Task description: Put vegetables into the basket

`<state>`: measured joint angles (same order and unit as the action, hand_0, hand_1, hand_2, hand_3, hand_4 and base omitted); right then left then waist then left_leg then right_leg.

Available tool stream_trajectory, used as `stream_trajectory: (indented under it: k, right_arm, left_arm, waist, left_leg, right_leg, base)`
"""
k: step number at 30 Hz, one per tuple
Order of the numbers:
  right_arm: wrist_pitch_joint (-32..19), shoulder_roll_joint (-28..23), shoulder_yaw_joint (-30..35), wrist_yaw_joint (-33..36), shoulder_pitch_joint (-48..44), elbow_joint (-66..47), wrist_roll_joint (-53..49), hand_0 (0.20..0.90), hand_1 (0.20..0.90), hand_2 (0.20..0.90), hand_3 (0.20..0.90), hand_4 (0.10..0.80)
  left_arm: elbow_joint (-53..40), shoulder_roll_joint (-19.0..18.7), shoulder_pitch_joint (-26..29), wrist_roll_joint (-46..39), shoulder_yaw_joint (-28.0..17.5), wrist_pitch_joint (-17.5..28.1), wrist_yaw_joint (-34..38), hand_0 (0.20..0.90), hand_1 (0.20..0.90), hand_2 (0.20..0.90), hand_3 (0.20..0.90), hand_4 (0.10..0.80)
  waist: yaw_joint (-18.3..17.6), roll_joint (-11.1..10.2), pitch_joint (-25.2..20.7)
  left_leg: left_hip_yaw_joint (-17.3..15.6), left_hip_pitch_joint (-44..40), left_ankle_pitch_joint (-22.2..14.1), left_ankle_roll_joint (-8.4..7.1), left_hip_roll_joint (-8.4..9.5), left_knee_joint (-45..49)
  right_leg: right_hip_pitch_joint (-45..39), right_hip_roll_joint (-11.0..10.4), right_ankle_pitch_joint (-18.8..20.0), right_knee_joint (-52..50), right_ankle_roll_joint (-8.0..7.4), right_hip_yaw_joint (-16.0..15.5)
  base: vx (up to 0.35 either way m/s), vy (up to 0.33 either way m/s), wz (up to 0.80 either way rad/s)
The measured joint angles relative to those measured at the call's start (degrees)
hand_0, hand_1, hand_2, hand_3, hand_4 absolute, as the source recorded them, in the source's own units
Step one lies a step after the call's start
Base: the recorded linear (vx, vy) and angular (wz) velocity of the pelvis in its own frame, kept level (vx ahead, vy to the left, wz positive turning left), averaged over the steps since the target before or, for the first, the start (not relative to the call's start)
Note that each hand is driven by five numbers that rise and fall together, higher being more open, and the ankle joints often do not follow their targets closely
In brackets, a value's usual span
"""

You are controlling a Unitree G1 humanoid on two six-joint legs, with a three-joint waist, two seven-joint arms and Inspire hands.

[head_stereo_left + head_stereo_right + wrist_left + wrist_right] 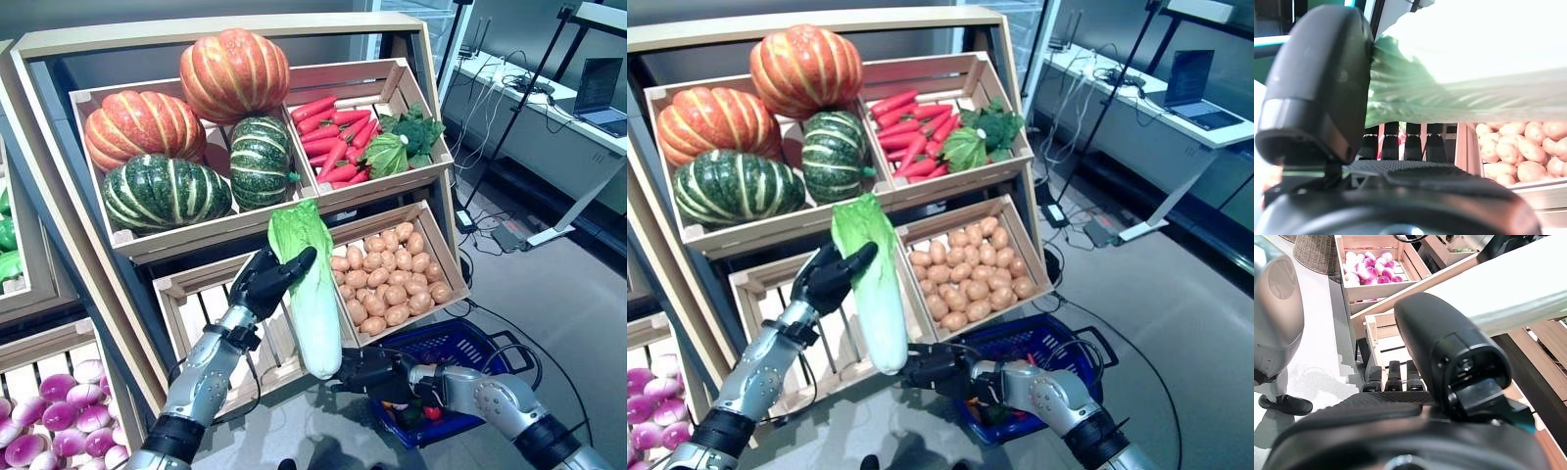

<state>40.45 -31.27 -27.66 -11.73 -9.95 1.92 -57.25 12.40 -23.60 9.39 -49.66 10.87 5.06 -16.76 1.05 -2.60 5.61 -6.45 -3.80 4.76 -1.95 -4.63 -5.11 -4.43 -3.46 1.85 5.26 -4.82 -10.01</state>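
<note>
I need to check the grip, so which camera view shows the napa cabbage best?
The left eye view: the whole napa cabbage shows there, the left hand at its leafy part and the right hand by its white base. The right eye view is similar. Each wrist view shows only a close-up stretch of it.

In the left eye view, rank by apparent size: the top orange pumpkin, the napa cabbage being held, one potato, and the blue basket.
1. Top orange pumpkin and napa cabbage: too alike to rank; the cabbage is nearer the camera, held by the left hand.
2. Blue basket, partly hidden by the right hand.
3. Potato.
</note>
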Motion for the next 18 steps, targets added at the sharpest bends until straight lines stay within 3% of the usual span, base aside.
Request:
stream_trajectory:
  k: [18]
  right_arm:
    - [0.0,-0.9,1.1,1.0,1.6,0.1,0.5,0.900,0.900,0.900,0.900,0.800]
  left_arm:
    - [-0.3,-0.3,-0.5,1.7,0.1,0.1,0.1,0.300,0.300,0.300,0.300,0.400]
  waist:
    - [-0.3,-0.1,-0.1]
  left_leg:
    - [-0.2,0.3,0.0,0.02,-0.01,0.0]
  right_leg:
    - [0.4,0.0,0.0,-0.2,-0.02,0.1]
  base:
    - [0.000,0.000,0.00]
